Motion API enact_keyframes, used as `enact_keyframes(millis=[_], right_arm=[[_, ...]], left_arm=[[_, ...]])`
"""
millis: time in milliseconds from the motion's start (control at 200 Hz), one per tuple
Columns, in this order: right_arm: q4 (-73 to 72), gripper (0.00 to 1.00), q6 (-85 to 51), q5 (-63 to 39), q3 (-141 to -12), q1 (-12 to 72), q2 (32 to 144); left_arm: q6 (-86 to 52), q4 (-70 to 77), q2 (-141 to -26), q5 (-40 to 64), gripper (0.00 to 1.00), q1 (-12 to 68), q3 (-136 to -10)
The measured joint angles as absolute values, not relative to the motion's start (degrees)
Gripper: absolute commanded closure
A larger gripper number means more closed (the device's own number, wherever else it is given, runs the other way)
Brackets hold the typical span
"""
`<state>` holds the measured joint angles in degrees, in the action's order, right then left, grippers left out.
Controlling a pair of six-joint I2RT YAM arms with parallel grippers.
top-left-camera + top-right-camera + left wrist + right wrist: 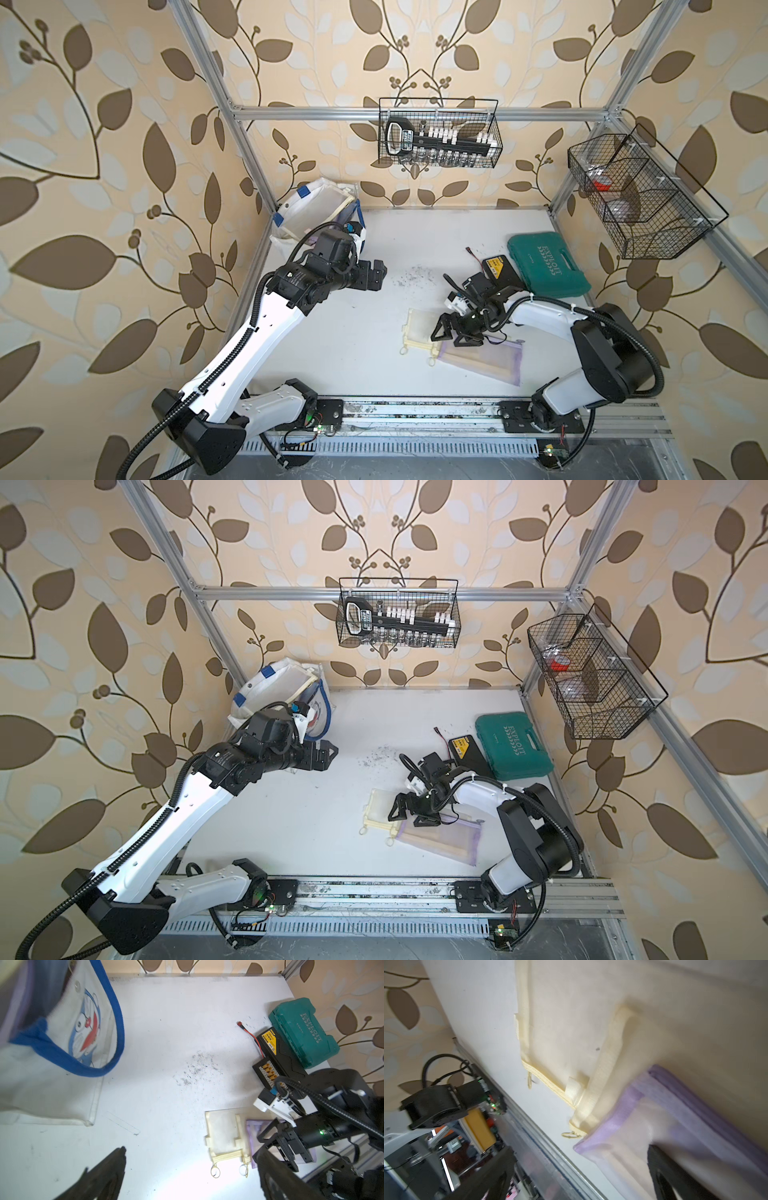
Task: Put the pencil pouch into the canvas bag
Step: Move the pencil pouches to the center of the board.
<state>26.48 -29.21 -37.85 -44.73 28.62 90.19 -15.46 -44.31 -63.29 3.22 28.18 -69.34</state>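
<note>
The canvas bag (309, 210) (270, 688), white with blue rope handles and a cartoon print, stands at the back left; in the left wrist view the canvas bag (41, 1088) fills one side. A mesh panel with a cream edge shows in its mouth. Two flat mesh pencil pouches lie overlapping on the table: a cream one (417, 330) (222, 1130) (566, 1022) and a purple one (490, 363) (664, 1118). My right gripper (453, 336) (410, 816) (581, 1165) hangs open over their overlap, holding nothing. My left gripper (379, 276) (328, 756) (191, 1167) is open and empty beside the bag.
A teal tool case (548, 266) and a black-and-yellow battery pack (498, 268) with a red lead sit at the back right. Wire baskets (440, 133) (640, 195) hang on the frame. Dark specks (415, 276) dot the white table (353, 345). A metal rail (415, 411) runs along the front.
</note>
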Motion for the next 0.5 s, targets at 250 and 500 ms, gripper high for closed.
enact_keyframes(millis=[250,500], right_arm=[[18.13,0.00,-35.68,-41.74,-56.42,31.53,102.72],[12.36,0.01,-43.66,-43.29,-70.61,33.12,113.30]], left_arm=[[-18.79,-44.80,-57.19,4.12,0.01,28.16,-63.53],[-21.61,-44.80,-56.75,4.69,0.01,28.16,-61.89]])
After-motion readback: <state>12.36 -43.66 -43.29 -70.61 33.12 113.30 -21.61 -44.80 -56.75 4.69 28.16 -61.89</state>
